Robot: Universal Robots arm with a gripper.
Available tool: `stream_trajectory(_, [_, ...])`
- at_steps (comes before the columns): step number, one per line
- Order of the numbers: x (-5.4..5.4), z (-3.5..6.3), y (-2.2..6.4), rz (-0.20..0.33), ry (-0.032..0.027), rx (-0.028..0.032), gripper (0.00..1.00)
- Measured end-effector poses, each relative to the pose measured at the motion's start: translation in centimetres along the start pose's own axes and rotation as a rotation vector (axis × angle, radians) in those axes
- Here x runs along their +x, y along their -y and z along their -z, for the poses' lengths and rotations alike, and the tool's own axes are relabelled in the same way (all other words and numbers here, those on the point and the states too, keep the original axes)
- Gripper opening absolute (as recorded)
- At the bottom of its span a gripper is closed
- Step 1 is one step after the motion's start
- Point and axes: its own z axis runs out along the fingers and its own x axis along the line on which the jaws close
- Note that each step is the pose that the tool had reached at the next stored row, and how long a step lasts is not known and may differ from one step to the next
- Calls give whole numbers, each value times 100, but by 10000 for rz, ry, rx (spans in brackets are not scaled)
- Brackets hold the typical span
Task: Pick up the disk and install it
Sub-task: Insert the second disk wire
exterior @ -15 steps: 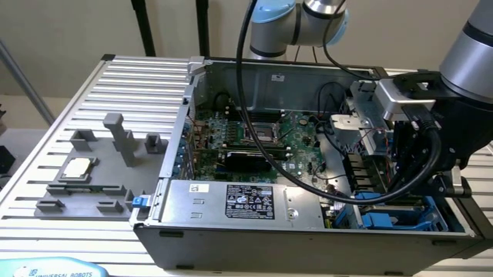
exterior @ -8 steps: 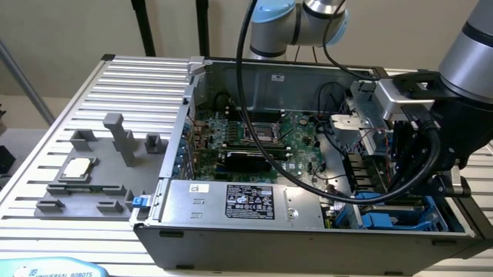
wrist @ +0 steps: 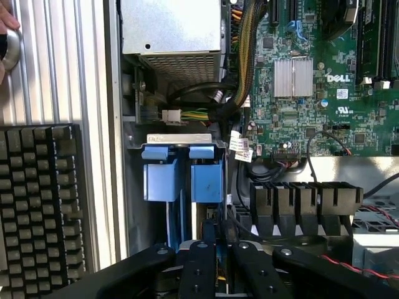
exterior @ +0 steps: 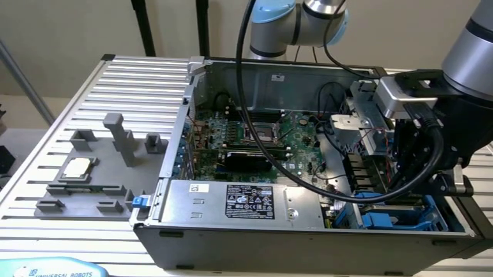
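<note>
The disk [wrist: 182, 177] stands in the drive bay at the corner of the open computer case, beside the power supply. Its bright blue carrier with two tabs shows, while its metal face is hidden. My gripper [wrist: 219, 248] hangs right over it. The two black fingers [wrist: 198, 269] stand close together, shut on a thin blue edge of the carrier. In the exterior view the arm [exterior: 462, 86] reaches down into the case at the exterior view's right, above the blue bay [exterior: 400, 220], and its wrist hides the fingers.
The grey power-supply box [exterior: 231, 202] and cable bundles [wrist: 206, 112] crowd the bay. The green motherboard [exterior: 254, 138] fills the case floor. On the ribbed table a grey fixture holds a CPU chip [exterior: 78, 167]. A keyboard [wrist: 37, 205] and a hand [wrist: 6, 31] lie outside the case wall.
</note>
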Motion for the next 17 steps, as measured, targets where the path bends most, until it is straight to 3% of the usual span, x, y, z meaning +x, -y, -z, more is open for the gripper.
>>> stream_trajectory(4, [0, 0, 0, 0, -5, 1, 16])
stream_trajectory(10, [-1, -18, -1, -4, 86, -3, 16])
stream_trajectory(17, [3, -19, 0, -3, 112, -5, 16])
